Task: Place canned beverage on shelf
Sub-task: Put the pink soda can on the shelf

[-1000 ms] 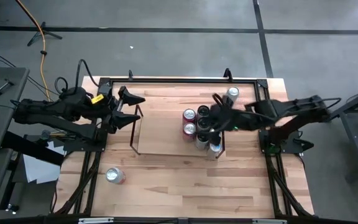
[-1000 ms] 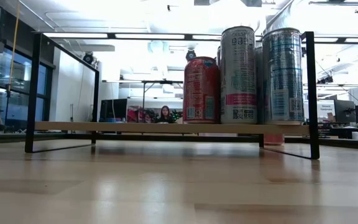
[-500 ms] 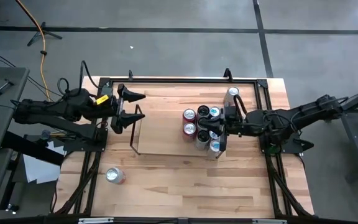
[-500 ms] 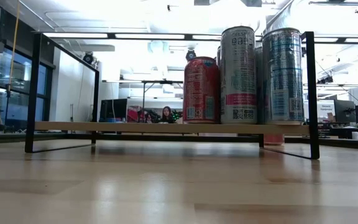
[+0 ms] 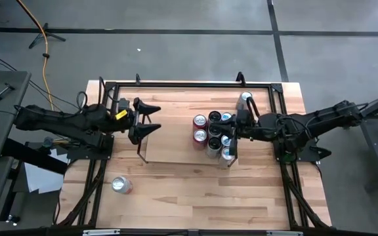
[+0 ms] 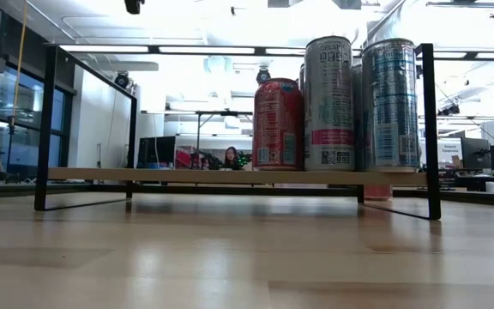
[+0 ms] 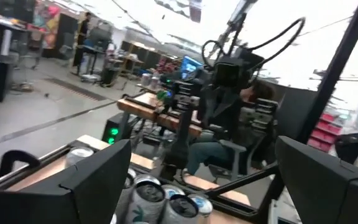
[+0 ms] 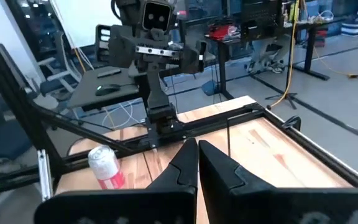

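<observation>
Two cans remain off the shelf (image 5: 176, 141): one (image 5: 121, 185) on the tabletop well behind and to the near side of the left gripper (image 5: 151, 120), one (image 5: 245, 99) just beside the right gripper (image 5: 231, 128). Left jaws spread wide, empty, over the shelf's end frame. Right fingers pressed together, empty, over the cluster of cans (image 5: 212, 134). Advice: open fully before descending, grip mid-body, avoid nudging neighbours.

Bright, even light from ceiling lamps — strong glare behind the cans (image 6: 341, 103) at 12 o'clock; left wrist view is blurred, its background overexposed.
</observation>
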Controlling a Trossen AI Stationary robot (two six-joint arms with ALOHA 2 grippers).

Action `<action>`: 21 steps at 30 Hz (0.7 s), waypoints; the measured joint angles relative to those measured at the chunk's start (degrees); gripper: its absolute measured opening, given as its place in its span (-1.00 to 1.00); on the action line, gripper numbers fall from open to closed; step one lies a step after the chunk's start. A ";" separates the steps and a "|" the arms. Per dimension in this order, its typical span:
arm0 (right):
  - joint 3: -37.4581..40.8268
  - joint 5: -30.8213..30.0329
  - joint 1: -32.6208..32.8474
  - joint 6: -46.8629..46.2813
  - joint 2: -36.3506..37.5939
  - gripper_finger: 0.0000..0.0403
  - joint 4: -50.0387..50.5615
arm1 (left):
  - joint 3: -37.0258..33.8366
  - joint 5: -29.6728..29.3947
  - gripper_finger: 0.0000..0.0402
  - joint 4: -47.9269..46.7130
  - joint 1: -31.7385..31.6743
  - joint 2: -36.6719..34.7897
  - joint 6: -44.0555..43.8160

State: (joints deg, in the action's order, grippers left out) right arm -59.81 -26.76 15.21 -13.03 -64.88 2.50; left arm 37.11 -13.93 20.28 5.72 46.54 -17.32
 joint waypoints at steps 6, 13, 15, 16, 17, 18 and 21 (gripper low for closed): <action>0.00 0.19 -0.83 -3.64 0.00 -1.00 -0.19 | 0.02 -0.79 0.77 0.23 -0.11 -0.02 1.10; 0.00 0.60 -0.97 -4.98 0.00 -0.85 -0.14 | 0.02 1.26 0.77 0.25 -0.11 -0.04 2.22; 0.00 -0.67 -0.97 -6.75 0.00 -0.70 0.24 | 0.02 1.66 0.77 0.23 -0.11 -0.04 2.45; 0.00 -1.71 -0.97 -8.03 0.00 -0.62 0.71 | 0.02 1.74 0.77 0.25 -0.11 -0.04 2.43; 0.00 -2.72 -0.97 -9.21 0.00 -0.52 1.43 | 0.02 1.77 0.77 0.24 -0.11 -0.10 2.43; 0.00 -3.59 -0.97 -10.40 -0.02 -0.41 2.02 | 0.02 1.77 0.77 0.14 -0.11 -0.22 2.46; 0.00 -7.21 -0.97 -15.48 -0.04 -0.03 3.23 | 0.06 1.77 0.77 0.26 -0.11 -0.57 2.45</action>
State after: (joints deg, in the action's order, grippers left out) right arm -59.81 -33.97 14.24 -28.51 -64.93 5.73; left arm 37.17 -12.16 20.55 5.61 45.97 -14.87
